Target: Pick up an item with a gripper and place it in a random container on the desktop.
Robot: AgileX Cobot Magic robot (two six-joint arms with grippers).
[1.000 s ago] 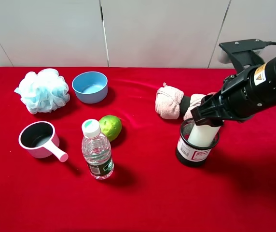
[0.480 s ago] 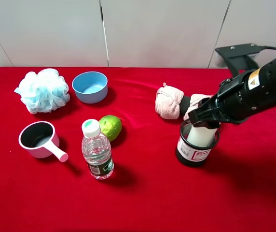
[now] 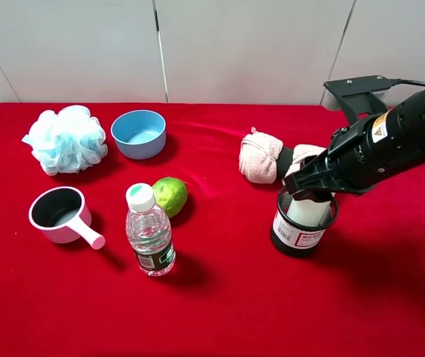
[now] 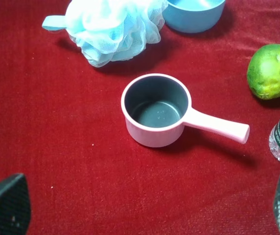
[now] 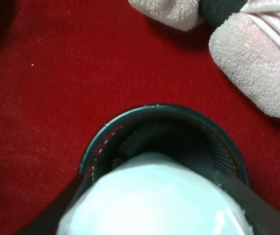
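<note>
white cylinder (image 3: 307, 211) stands upright inside the black wire-mesh cup (image 3: 290, 248) on the right of the red cloth desktop (image 3: 220, 312). it is smooth and unmarked, its top pinched between the fingers of the right gripper (image 3: 309, 193), and its lower part is hidden behind the mesh wall. the cup bears a white and red label with a barcode, the print too small to read. a yellow sticker on the right arm is also unreadable. the water bottle (image 3: 149, 232) has a green label whose white letters are cut off in the left wrist view. the left gripper (image 4: 145, 215) points with fingers wide apart toward the pink handled cup (image 4: 154, 110).
</note>
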